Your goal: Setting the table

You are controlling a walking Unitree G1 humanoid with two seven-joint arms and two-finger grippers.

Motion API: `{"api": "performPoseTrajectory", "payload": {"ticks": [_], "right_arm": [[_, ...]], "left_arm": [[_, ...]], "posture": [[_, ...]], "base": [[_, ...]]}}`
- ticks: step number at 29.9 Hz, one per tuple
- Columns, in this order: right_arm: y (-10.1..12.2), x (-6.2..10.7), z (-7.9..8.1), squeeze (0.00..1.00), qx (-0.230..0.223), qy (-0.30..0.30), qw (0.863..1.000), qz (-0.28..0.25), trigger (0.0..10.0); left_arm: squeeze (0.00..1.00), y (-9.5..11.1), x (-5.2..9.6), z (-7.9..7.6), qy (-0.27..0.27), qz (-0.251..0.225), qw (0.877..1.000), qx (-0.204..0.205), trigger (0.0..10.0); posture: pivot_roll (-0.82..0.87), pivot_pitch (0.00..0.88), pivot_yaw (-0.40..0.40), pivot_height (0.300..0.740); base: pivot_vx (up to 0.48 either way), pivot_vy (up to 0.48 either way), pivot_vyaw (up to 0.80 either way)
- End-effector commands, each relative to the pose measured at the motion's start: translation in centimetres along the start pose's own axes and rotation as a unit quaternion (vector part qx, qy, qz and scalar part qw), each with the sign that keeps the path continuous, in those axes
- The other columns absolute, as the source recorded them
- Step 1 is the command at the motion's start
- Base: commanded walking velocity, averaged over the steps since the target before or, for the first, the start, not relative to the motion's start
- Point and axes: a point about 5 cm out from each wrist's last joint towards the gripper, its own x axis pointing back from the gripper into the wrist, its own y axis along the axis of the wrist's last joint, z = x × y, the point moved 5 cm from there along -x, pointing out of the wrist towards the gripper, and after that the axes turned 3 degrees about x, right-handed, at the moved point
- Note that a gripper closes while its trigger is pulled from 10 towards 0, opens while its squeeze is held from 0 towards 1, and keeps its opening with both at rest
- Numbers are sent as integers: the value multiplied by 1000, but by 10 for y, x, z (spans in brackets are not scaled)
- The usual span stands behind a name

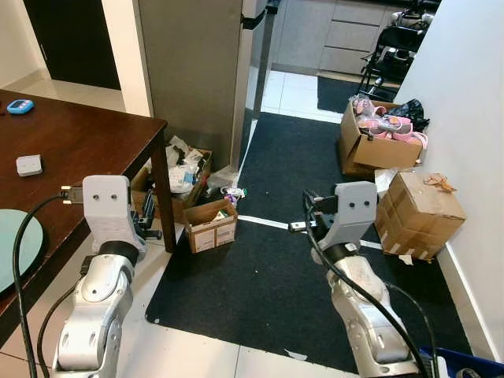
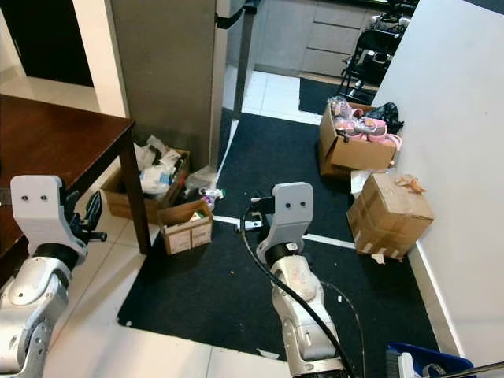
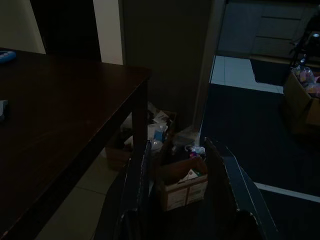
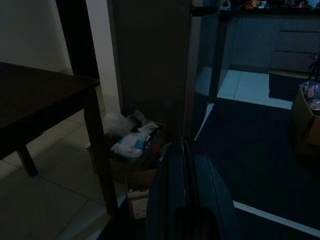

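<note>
Both wrist views are very dark, but the table, boxes and mat can still be made out there. The dark brown wooden table [image 1: 79, 150] stands at the robot's left and is cut off by the picture edge; one corner and one leg are visible. On its top lie a small blue oval object [image 1: 20, 106] near the far edge, a small white square device [image 1: 29, 165] nearer the robot, and a pale green round plate [image 1: 17, 244] at the near edge, partly cut off and crossed by the left arm's black cable. The left gripper [image 3: 177, 165] is raised beside the table corner, its two black fingers spread apart with nothing between them. The right gripper [image 4: 186, 165] is raised over the black floor mat [image 1: 276, 268], its fingers pressed together and empty. Beyond the table leg sit an open cardboard box of crumpled bags [image 1: 177, 177] and a smaller open cardboard box [image 1: 211, 226]. Near the white wall are a closed taped cardboard box [image 1: 417, 214] and an open box of pink items [image 1: 378, 138], whose contents are too small to identify.
</note>
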Motion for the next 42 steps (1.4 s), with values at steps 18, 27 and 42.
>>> {"api": "performPoseTrajectory", "payload": {"ticks": [18, 27, 42], "right_arm": [[-9, 1, -10, 0, -3, -29, 999, 14, 10000], [-9, 1, -8, 0, -2, -26, 1000, 13, 10000], [-11, 2, -8, 0, 11, -24, 1000, 17, 10000]], "left_arm": [[0, -4, -2, -6, -17, 9, 1000, -6, 10000], [0, -6, -2, -9, -30, 11, 999, -18, 10000], [0, -7, -2, -7, -27, 14, 999, -19, 10000]], "posture": [[43, 104, 8, 740], [42, 100, 9, 740], [42, 109, 8, 740]], "base": [[0, 0, 0], [149, 0, 0], [370, 0, 147]]}}
